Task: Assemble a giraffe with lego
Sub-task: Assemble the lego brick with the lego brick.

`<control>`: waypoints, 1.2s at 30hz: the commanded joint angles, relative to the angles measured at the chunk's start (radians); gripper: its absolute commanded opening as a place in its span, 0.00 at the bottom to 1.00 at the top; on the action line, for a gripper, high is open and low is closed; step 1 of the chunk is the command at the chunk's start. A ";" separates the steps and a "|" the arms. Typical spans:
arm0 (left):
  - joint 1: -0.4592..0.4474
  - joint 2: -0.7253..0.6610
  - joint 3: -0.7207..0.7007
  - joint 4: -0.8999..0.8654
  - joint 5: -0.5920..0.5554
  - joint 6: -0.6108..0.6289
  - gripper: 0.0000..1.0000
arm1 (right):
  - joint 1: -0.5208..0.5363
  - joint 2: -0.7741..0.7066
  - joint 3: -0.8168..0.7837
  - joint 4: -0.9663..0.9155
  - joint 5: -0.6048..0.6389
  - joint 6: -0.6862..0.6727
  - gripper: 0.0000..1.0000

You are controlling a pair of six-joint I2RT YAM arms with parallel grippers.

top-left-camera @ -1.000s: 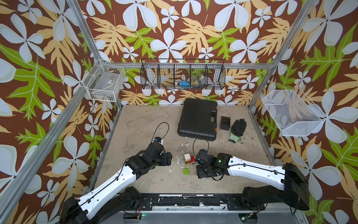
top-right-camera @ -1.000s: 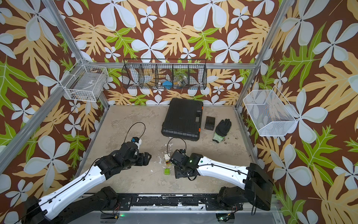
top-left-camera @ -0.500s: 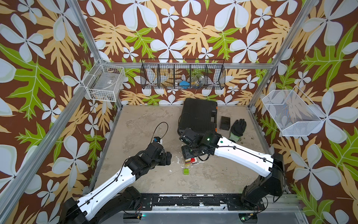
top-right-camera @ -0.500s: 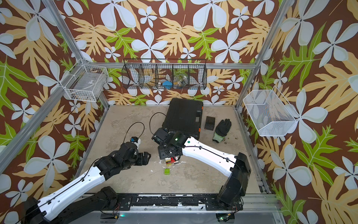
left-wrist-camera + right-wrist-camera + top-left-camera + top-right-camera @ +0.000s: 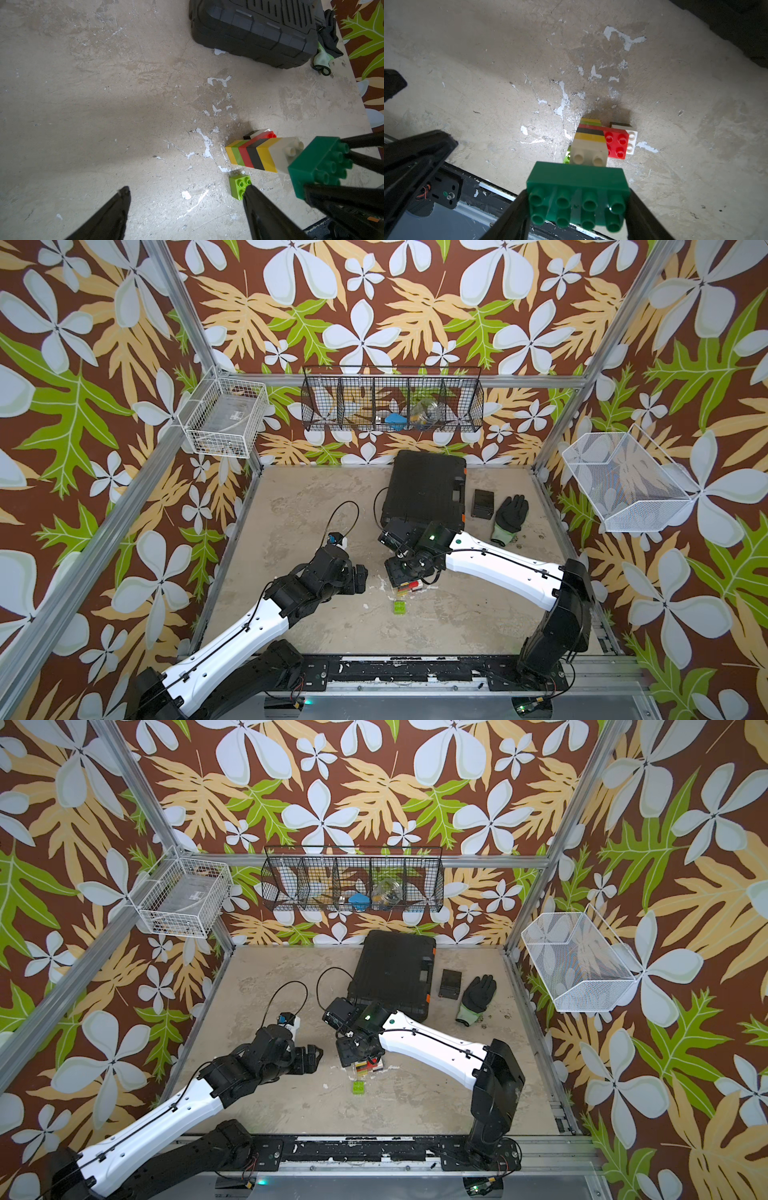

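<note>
The giraffe [image 5: 255,155] stands mid-table with a neck of yellow, lime, red, black, yellow and white bricks, and a red body [image 5: 615,143] on white and black bricks. My right gripper [image 5: 577,195] is shut on a long dark green lego brick [image 5: 577,187], held at the neck's white top brick [image 5: 588,151], whose studs show. A loose lime green brick [image 5: 400,608] lies in front of the giraffe [image 5: 407,585]. My left gripper [image 5: 186,188] stands open and empty to the left, both finger tips well above the table. Both top views show the left gripper [image 5: 316,1056].
A black case [image 5: 424,489] lies at the back, with a small black box [image 5: 482,504] and a glove [image 5: 509,516] to its right. Wire baskets [image 5: 392,400] hang on the walls. The black mounting rail [image 5: 374,672] runs along the table's front edge.
The right arm has risen from beside the giraffe to over it, carrying the dark green brick. The left arm has hardly moved.
</note>
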State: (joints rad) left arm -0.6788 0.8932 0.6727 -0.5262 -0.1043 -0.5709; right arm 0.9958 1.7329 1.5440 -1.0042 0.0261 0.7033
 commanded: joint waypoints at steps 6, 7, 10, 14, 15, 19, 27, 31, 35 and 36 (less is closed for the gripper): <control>-0.001 -0.003 -0.004 0.015 0.000 0.007 0.88 | 0.000 0.026 0.031 -0.003 -0.013 -0.017 0.49; -0.001 -0.004 -0.004 0.015 0.000 0.007 0.88 | 0.000 0.027 0.035 -0.005 -0.013 -0.017 0.49; -0.001 -0.005 -0.005 0.017 0.001 0.007 0.88 | -0.002 0.040 0.050 -0.015 -0.013 -0.023 0.49; -0.001 -0.008 -0.005 0.018 0.002 0.008 0.88 | -0.003 0.052 0.061 -0.027 -0.016 -0.027 0.49; 0.000 -0.008 -0.006 0.020 0.002 0.010 0.88 | -0.003 0.052 0.058 -0.029 -0.016 -0.025 0.49; -0.001 -0.011 -0.007 0.020 0.004 0.010 0.88 | -0.003 0.048 0.050 -0.030 -0.013 -0.024 0.49; -0.001 -0.013 -0.007 0.021 0.007 0.012 0.88 | -0.003 0.060 0.051 -0.025 -0.019 -0.023 0.49; -0.001 -0.013 -0.007 0.022 0.006 0.014 0.88 | -0.003 0.065 0.048 -0.021 -0.023 -0.024 0.49; -0.001 -0.013 -0.007 0.021 0.006 0.013 0.88 | -0.003 0.069 0.045 -0.019 -0.024 -0.027 0.49; -0.001 -0.013 -0.007 0.022 0.007 0.013 0.88 | -0.003 0.070 0.045 -0.019 -0.023 -0.028 0.49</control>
State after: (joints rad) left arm -0.6788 0.8825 0.6666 -0.5190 -0.1001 -0.5697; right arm 0.9932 1.7958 1.5921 -1.0168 0.0044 0.6800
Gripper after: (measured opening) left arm 0.879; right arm 0.672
